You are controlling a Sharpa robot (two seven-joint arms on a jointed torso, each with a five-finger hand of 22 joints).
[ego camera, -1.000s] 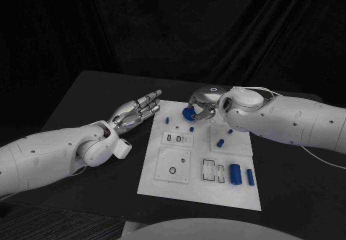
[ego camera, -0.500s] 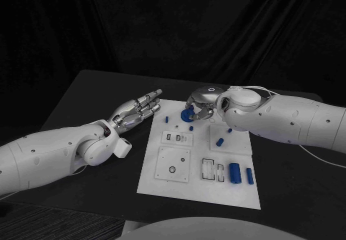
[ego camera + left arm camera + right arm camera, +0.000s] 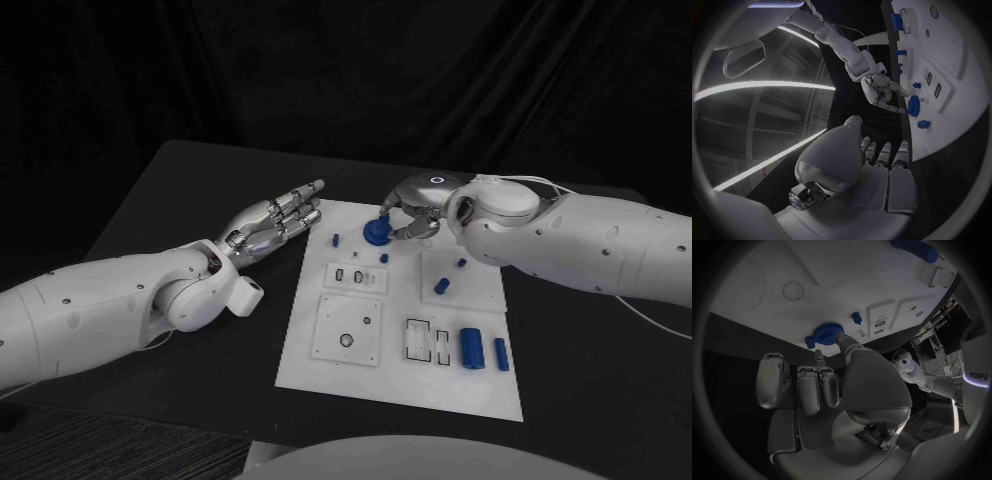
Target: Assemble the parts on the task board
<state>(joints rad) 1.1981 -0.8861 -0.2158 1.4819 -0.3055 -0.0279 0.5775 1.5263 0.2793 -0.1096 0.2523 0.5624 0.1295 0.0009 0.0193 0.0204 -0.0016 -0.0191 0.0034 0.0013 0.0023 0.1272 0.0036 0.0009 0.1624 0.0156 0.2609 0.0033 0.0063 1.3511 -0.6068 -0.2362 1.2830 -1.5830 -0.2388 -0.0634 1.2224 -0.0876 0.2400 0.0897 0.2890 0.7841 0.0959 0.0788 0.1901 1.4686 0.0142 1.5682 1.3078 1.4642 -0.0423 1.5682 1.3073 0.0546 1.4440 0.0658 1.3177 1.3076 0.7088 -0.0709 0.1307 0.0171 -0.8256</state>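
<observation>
**Blue disc at the right hand's fingertips, far end of the board**

Head view: the task board [image 3: 397, 340] lies on the black bench, and the right hand [image 3: 411, 210] reaches over its far edge. A round blue disc part [image 3: 376, 233] sits at that hand's fingers, on or just above the board; the fingers are bent down around it but have let go of it and are drawing away to the right. The left hand [image 3: 274, 222] hovers beside the board's far left corner, flat, fingers apart, holding nothing. The right hand is clearly the nearer one to the disc.

Left wrist view: the left hand's fingers [image 3: 882, 155] lie straight and spread, apart from the board. Across from them the right hand [image 3: 879, 90] is close by the blue disc [image 3: 913, 106] on the off-board side, with a small blue peg [image 3: 924, 124] just beside it.

Right wrist view: the disc [image 3: 826, 333] lies flat-faced against the board, its axis standing up from the surface, a fingertip [image 3: 842, 339] near its rim. My judgement: any seating move goes straight down along that axis.
</observation>
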